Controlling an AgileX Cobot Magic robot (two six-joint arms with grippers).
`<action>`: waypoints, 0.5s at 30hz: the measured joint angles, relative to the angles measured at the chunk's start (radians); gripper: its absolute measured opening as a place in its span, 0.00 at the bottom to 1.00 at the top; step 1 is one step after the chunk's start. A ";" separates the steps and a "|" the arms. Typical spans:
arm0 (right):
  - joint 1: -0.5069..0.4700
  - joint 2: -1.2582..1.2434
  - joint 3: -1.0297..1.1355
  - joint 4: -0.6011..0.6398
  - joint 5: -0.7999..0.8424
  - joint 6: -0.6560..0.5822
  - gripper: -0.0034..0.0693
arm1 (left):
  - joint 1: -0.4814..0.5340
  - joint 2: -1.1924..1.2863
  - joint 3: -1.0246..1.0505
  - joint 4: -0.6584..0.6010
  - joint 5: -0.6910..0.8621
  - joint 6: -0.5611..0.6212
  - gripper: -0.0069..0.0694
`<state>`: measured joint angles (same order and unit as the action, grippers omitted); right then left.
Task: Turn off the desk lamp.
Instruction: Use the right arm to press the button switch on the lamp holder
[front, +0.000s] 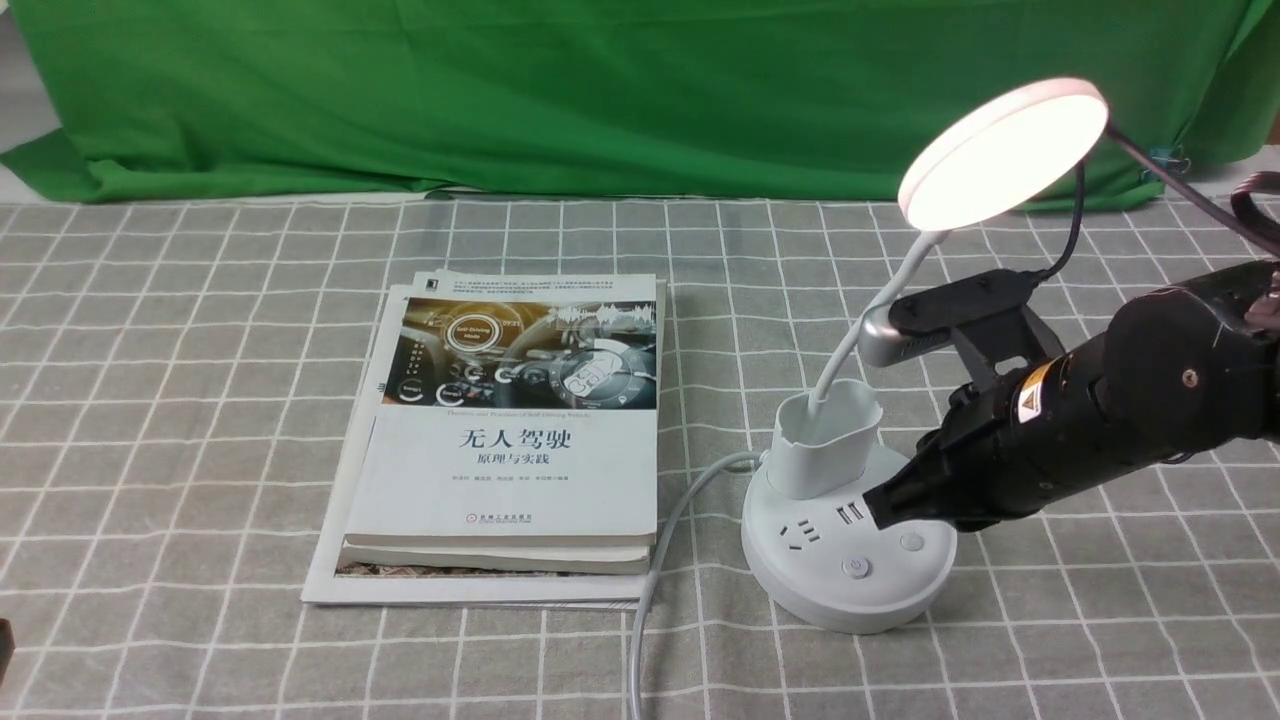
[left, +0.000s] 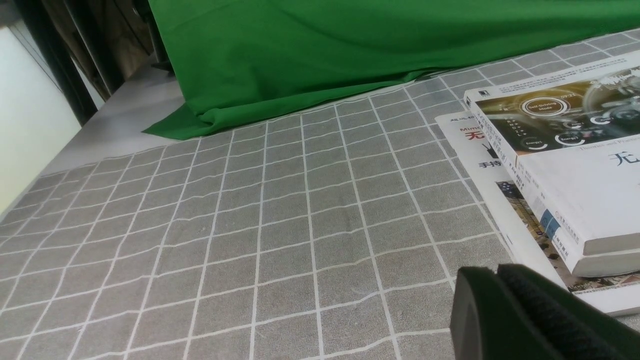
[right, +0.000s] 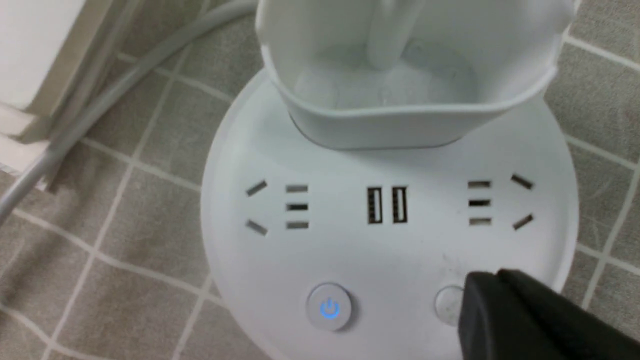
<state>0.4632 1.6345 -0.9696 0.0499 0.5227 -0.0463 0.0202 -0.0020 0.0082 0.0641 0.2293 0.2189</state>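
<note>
Lamplight first: your front view shows the desk lamp on the surface, disc head glowing, and the right hand, closed to a narrow tip, over the lamp's base. Only the right wrist view shows you the power button lit blue and that tip partly covering the plain button beside it. Only the left wrist view shows the left hand, pads together, beyond the books from the lamp.

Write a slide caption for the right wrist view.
Shut right tool at the plain button beside the blue-lit power button on the base of the desk lamp.
</note>
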 joint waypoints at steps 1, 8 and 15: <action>0.000 0.023 0.000 0.000 -0.008 0.000 0.10 | 0.000 0.000 0.000 0.000 0.000 0.000 0.12; 0.000 0.084 -0.004 -0.001 0.009 0.001 0.10 | 0.000 0.000 0.000 0.000 0.000 0.000 0.12; 0.000 0.015 0.000 -0.001 0.019 0.013 0.10 | 0.000 0.000 0.000 0.000 0.000 0.000 0.12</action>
<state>0.4632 1.6500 -0.9694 0.0490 0.5413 -0.0336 0.0202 -0.0020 0.0082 0.0641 0.2293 0.2190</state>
